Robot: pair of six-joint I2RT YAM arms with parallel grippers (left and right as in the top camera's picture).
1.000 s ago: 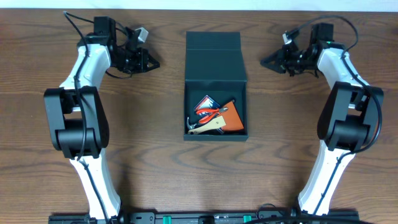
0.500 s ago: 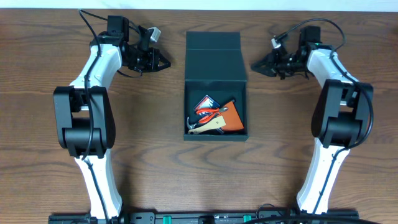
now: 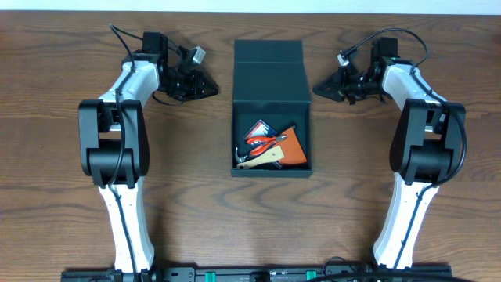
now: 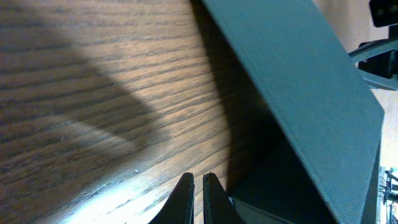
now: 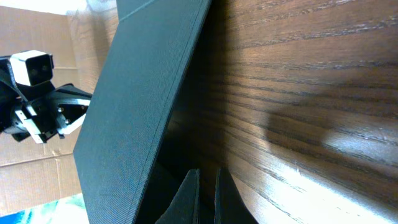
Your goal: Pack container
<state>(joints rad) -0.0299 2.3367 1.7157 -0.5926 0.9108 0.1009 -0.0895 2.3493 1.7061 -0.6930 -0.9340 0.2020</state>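
Dark teal-green rectangular rigid container (image 3: 272,174), at the centre of the brown wooden counter (image 3: 188,180), holds red-handled pliers and other small tools (image 3: 270,147); loading appears done. Its hinged flap lid (image 3: 268,66) stands open, so closing is judged the remaining step. Left pincer (image 3: 211,88) and right pincer (image 3: 317,88), fingers drawn together and empty, flank the lid.
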